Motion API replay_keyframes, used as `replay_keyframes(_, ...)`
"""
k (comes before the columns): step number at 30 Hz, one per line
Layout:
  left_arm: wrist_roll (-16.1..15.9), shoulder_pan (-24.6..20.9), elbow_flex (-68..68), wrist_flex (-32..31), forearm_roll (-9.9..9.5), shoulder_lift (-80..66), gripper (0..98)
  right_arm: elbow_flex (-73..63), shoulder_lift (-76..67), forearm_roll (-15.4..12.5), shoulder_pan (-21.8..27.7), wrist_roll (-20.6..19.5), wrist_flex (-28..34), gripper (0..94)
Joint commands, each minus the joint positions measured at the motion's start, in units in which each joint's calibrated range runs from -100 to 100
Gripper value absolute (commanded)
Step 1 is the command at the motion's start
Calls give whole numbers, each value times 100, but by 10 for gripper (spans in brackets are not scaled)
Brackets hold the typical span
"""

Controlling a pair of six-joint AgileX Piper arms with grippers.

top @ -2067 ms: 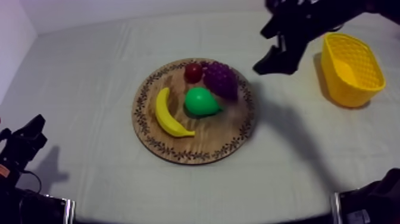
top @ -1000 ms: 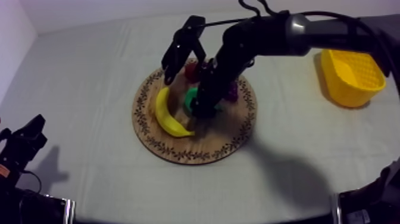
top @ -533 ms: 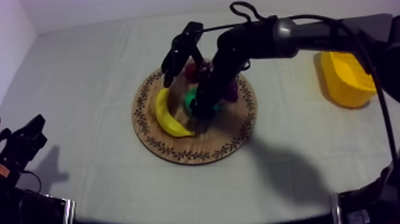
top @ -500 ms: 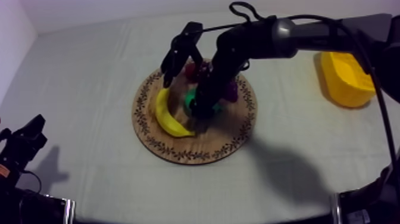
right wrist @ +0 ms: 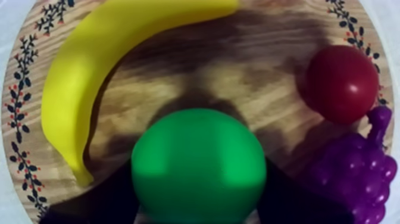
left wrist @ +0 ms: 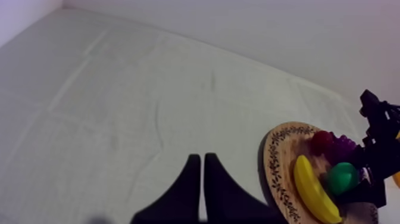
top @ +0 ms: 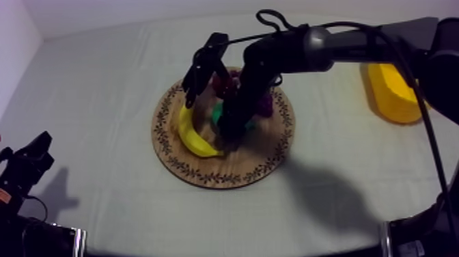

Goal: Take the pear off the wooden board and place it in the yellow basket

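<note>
Soft, even light falls from overhead onto the grey-white cloth (top: 102,102), with no hard glare. The black right arm (top: 307,51) throws a broad, soft-edged shadow on the cloth beside the round wooden board with patterned rim (top: 225,174), toward the near edge. In the right wrist view, shade pools on the board around the round green pear (right wrist: 198,164), whose skin carries pale, diffuse highlights. The small red fruit (right wrist: 340,83) shows a faint sheen.

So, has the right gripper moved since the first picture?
Yes. The right gripper went from beside the yellow basket leftward to the pear on the wooden board.
</note>
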Motion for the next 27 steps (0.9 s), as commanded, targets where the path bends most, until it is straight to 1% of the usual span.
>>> replay_keyframes(1,1,1,2,1,-2,0,1,31,-41,29,14,-18,-22,453)
replay_keyframes(5,2,1,2,1,-2,0,1,165,-318,89,44,-93,-144,456)
replay_keyframes(7,0,1,2,1,-2,0,1,257,-581,182,68,-169,-216,458)
replay_keyframes(10,1,1,2,1,-2,0,1,425,-1118,412,163,-342,-361,464)
replay_keyframes(13,0,1,2,1,-2,0,1,578,-1753,733,352,-582,-535,469)
replay_keyframes(16,1,1,2,1,-2,0,1,635,-2366,1030,643,-831,-676,483)
replay_keyframes(18,-1,1,2,1,-2,0,1,599,-2725,1149,887,-948,-719,490)
replay_keyframes(22,-2,1,2,1,-2,0,1,410,-3278,1268,1464,-1113,-761,495)
replay_keyframes(27,-2,1,2,1,-2,0,1,113,-3674,1434,2223,-1426,-801,499)
